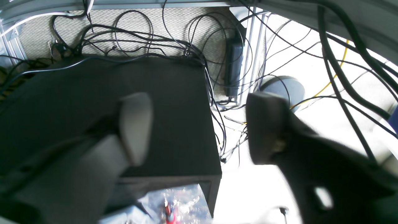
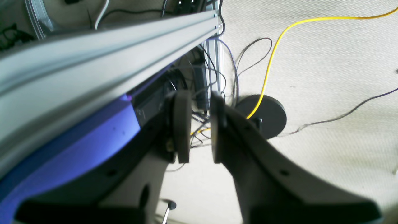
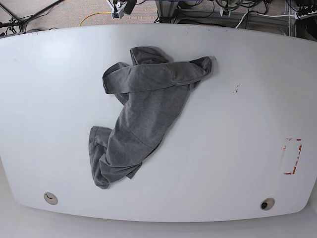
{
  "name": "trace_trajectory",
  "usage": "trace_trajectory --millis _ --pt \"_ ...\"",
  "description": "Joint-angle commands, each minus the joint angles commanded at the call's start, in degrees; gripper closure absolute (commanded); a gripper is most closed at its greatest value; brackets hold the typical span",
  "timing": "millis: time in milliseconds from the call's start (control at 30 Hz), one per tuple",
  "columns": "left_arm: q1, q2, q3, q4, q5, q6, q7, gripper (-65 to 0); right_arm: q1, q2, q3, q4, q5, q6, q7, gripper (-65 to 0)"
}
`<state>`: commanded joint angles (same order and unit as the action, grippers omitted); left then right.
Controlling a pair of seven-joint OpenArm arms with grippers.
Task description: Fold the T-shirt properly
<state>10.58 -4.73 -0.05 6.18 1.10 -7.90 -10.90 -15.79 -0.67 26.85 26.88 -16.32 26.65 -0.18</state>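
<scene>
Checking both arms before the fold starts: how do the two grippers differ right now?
The left gripper is wide open; the right gripper shows only a narrow gap. The left hangs over a dark box, the right beside a metal rail. Both are empty, away from the T-shirt.

White table (image 3: pixel 237 163) carrying one garment
The crumpled grey T-shirt (image 3: pixel 143 114) is lying left of centre on it.
</scene>
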Motion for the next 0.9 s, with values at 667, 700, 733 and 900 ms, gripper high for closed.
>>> trace_trajectory --millis 667,700,733,900 --pt "0.01 -0.50 0.36 5.29 0.27 0.64 -0.13 -45.3 -0.17 -0.69 -0.08 5.34 0.36 0.39 0.40 -10.1" --pt "-0.08 -0.50 0.36 5.29 0.27 0.64 -0.13 -45.3 -0.08 -0.69 -0.08 5.34 0.36 0.39 0.40 -10.1" --pt "-0.08 -0.50 0.36 5.29 0.27 0.64 -0.13 -45.3 0.01 -0.69 -0.08 5.34 0.36 0.39 0.40 -10.1" --pt "0.10 -0.59 0.36 5.73 0.27 0.64 -0.22 -45.3 0.01 -0.61 -0.08 5.70 0.45 0.39 0.40 -10.1"
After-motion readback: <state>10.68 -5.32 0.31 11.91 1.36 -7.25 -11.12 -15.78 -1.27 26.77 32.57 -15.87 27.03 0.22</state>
